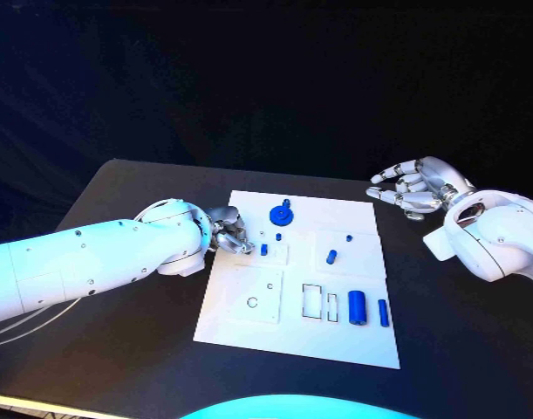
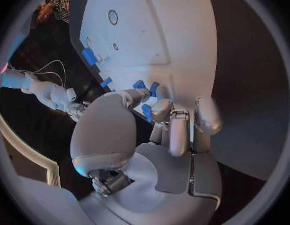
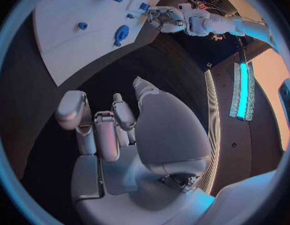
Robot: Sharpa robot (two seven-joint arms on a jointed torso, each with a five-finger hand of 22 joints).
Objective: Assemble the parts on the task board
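The white task board lies mid-table. On it are a blue gear-like part, three small blue pieces, a short blue peg, a blue cylinder and a thin blue bar. My left hand hovers at the board's left edge with its fingers curled close together. In the left wrist view blue pieces show between and just past the fingertips, and whether one is held is unclear. My right hand is off the board's far right corner, fingers apart and holding nothing.
Square and slot recesses and a round hole mark the board's near half. Black table surrounds the board. The right wrist view shows the board, the gear and my left hand across it.
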